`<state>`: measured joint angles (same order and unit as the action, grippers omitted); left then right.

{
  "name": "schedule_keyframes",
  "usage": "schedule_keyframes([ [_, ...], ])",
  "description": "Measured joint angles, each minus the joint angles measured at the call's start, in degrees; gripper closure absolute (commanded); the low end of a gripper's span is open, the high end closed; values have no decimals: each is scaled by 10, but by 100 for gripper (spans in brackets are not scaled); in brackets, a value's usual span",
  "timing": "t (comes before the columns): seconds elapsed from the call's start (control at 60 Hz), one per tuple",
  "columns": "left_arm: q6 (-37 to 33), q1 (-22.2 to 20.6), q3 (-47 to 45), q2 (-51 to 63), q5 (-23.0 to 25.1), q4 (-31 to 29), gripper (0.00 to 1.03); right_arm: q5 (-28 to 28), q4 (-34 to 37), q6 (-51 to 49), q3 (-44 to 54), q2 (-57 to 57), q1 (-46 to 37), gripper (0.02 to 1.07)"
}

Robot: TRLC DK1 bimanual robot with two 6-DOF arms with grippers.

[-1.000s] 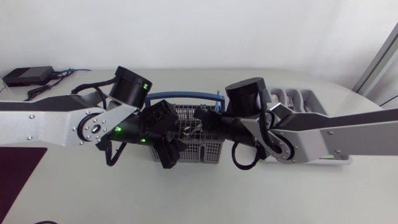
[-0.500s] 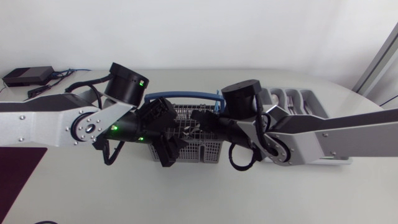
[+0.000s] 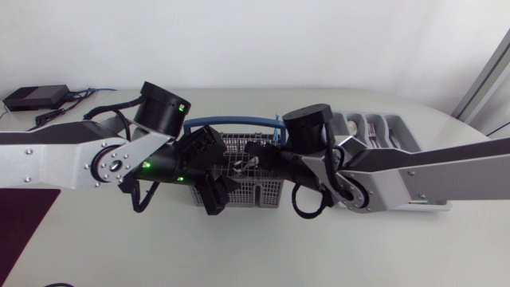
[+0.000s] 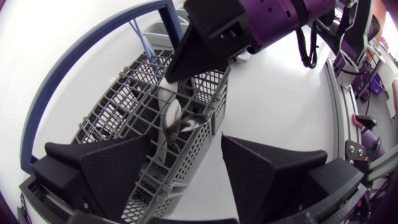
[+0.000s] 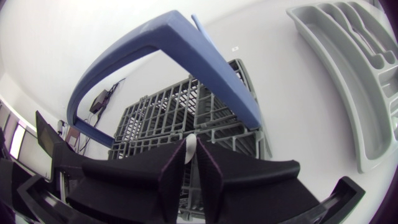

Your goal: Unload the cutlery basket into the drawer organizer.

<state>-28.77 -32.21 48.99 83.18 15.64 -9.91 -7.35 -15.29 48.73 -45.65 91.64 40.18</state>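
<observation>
The spoon (image 4: pixel 172 117) is stood steeply in the cutlery basket (image 3: pixel 267 194). Its upper end appears pinched between the nearly closed fingers of the right gripper (image 5: pixel 190 148), directly above. The left gripper (image 4: pixel 185 142) is spread wide and empty over the basket's wall.

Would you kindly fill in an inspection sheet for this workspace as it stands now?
Surface: white table.
Job's things: grey basket with blue handle, mid-table, cutlery inside; organizer to its right, contents unclear.
Clutter: black box at back left; dark mat at left edge.
Jaws: left jaws open astride the basket's wall; right jaws shut on a spoon in the basket.
Cables: cable by the box.
Surroundings: metal frame at the right edge; equipment in the room beyond.
</observation>
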Motion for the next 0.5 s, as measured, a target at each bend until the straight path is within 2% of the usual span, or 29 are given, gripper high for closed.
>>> schedule_keyframes([
  [0.5,-4,0,-7,0,0,13,7,1,-24,10,0,10,0,98],
])
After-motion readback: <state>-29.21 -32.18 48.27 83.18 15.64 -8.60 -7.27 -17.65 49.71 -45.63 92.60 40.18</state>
